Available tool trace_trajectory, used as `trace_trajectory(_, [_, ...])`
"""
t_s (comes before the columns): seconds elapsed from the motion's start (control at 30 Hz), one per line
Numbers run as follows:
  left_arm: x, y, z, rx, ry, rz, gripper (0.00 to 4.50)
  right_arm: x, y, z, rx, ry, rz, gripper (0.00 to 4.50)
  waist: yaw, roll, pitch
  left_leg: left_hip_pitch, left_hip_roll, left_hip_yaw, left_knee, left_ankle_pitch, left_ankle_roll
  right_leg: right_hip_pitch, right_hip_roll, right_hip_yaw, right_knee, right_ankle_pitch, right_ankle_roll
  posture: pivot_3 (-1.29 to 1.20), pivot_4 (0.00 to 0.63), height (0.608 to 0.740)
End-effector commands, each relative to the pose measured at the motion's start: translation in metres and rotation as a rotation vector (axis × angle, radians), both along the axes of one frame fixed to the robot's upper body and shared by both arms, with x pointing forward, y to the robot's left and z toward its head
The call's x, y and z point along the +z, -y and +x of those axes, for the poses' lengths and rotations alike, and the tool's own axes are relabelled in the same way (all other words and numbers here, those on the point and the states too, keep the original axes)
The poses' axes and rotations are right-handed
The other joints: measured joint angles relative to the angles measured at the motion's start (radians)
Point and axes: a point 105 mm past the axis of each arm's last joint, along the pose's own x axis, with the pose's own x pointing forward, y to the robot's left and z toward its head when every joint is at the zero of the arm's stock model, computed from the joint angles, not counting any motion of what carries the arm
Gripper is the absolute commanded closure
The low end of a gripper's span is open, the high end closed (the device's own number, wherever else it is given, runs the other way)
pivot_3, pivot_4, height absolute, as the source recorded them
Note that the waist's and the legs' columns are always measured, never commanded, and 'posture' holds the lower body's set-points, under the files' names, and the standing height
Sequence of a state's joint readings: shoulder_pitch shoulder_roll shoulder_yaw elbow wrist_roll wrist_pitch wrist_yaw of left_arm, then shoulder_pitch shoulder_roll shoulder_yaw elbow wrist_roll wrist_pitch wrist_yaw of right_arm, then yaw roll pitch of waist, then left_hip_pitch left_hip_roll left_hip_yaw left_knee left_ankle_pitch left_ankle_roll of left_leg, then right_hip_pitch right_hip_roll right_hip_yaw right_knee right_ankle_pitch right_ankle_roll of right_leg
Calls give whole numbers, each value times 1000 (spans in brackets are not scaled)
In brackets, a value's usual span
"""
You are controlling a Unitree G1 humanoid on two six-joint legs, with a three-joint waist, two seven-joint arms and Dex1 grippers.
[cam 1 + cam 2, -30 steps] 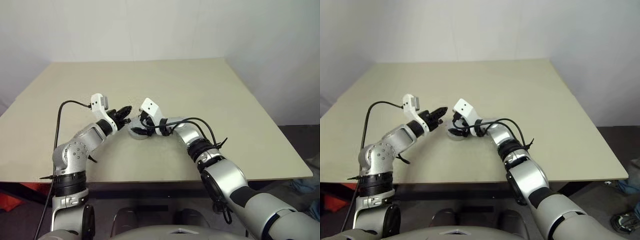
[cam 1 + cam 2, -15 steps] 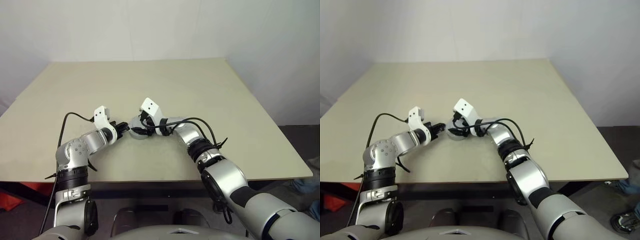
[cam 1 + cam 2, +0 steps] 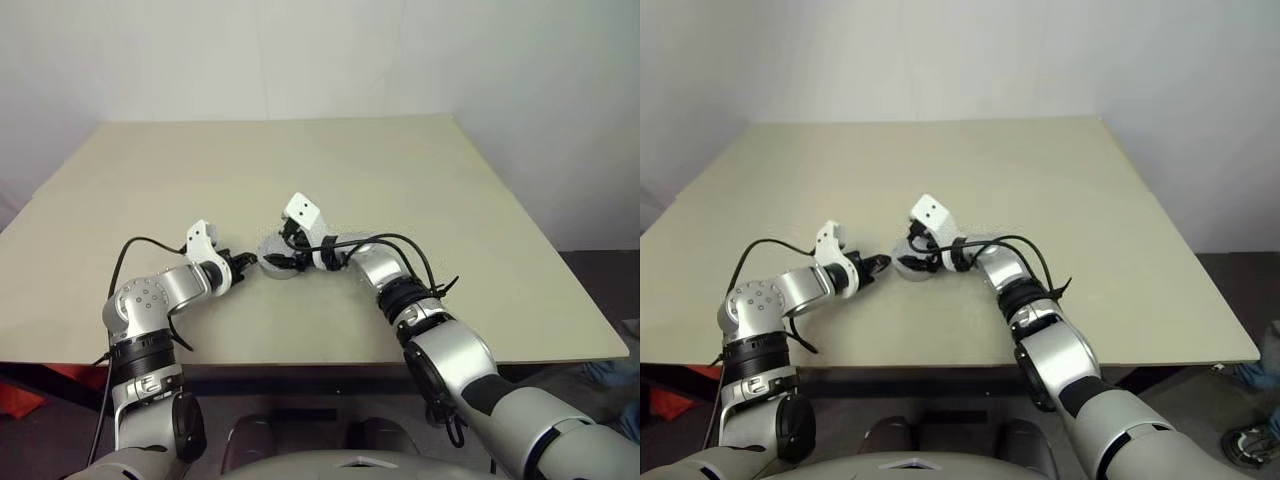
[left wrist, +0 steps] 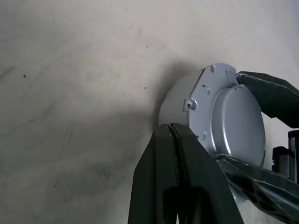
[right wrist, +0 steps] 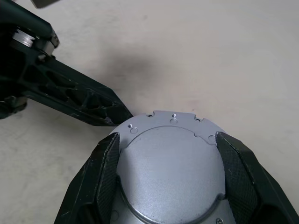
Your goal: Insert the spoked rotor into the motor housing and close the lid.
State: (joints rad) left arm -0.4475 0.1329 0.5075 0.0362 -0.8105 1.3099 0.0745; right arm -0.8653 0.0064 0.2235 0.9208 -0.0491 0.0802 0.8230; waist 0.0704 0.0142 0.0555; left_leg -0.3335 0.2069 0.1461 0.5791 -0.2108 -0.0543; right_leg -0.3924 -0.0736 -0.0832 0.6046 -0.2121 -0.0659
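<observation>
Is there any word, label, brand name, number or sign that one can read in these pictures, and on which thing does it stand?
None: no readable text stands on anything here.
The lid is plain silvery metal with only small holes and notches at its rim.
The right gripper, the left gripper and the table carry no marking.

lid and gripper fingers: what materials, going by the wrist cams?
Lid: looks like metal, probably aluminium; matte silvery-grey, soft sheen, small machined holes along the rim. Right gripper fingers: black, dull, likely moulded plastic; the left gripper's finger shows a lattice pattern.
</observation>
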Motion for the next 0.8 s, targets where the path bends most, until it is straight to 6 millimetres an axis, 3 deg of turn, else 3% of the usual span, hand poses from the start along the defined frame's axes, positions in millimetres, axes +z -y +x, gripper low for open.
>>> trace_trajectory(0.03, [17, 8, 2, -30, 60, -30, 4451, -9, 11, -3, -10, -71, -34, 1346, 0, 0, 0, -1, 0, 0, 0, 0, 0, 0, 0, 0, 0, 0, 0, 0, 0, 740])
trace_trajectory(0.27, [18, 11, 0, -47, 56, -61, 4451, -2, 8, -6, 1, -70, -24, 1346, 1, -1, 0, -9, 0, 0, -2, -1, 2, -7, 0, 0, 1, 3, -4, 0, 0, 740])
trace_trajectory(0.47, [41, 22, -3, -112, 152, -153, 4451, -3, 9, -7, -6, -71, -29, 1346, 7, -2, 1, -10, 0, 0, -2, -1, 2, -8, 0, 0, 0, 2, -4, 0, 0, 740])
trace_trajectory(0.67, [63, 9, 3, -49, 286, -185, 4451, -6, 8, -8, -10, -74, -30, 1346, 3, -2, 1, -9, 0, 0, -2, -1, 2, -8, 0, 0, 1, 1, -1, 0, 0, 740])
trace_trajectory(0.8, [69, 12, 4, -58, 309, -224, 4451, -6, 8, -9, -10, -75, -28, 1346, 1, -2, 1, -9, 0, 0, -2, -1, 2, -8, 0, 0, 1, 0, 0, 0, 0, 740])
